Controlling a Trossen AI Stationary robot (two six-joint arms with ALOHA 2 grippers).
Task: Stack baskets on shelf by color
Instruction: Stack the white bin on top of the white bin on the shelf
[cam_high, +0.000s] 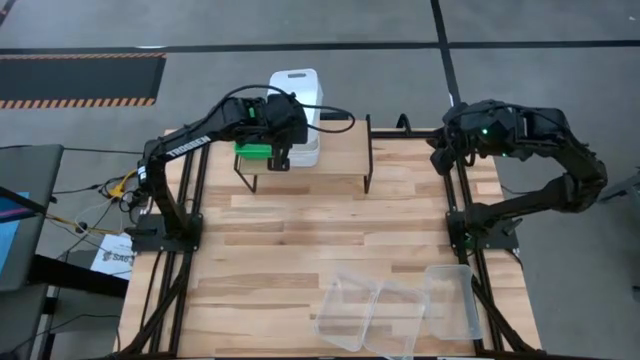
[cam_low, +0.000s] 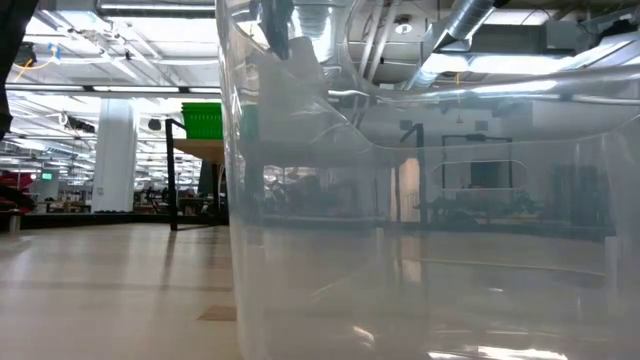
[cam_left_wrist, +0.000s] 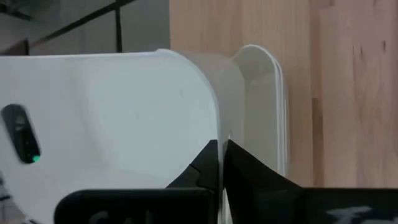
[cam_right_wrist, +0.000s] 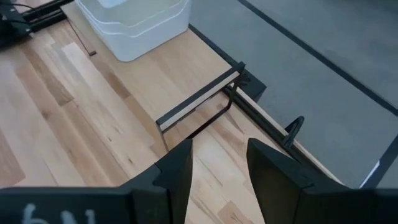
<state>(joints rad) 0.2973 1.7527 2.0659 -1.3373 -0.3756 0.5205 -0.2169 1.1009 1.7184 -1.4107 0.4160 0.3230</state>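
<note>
My left gripper (cam_high: 282, 128) is shut on a white basket (cam_high: 295, 88), held up over the far part of the shelf (cam_high: 345, 160). Below it, a stack of white baskets (cam_high: 308, 148) stands on the shelf, also seen as white baskets (cam_right_wrist: 137, 25) in the right wrist view. Green baskets (cam_high: 252, 150) sit beside them at the shelf's left end. Three clear baskets (cam_high: 395, 310) lie on the table near its front edge; one clear basket (cam_low: 420, 200) fills the low view. My right gripper (cam_right_wrist: 217, 165) hangs open with nothing in it above the table's far right corner. My left gripper pinches the white basket's thin wall at its rim (cam_left_wrist: 214, 134) between its two shut fingers (cam_left_wrist: 249, 177). The fingers slant down at it from the table's left. The basket is lifted clear and tilted above the white stack (cam_left_wrist: 267, 93).
The shelf's black legs (cam_high: 368, 165) and its right end (cam_right_wrist: 199, 99) stand between the two arms. Bare wooden table (cam_high: 300, 235) lies between the shelf and the clear baskets. Cables and papers (cam_high: 105, 250) lie off the table's left side.
</note>
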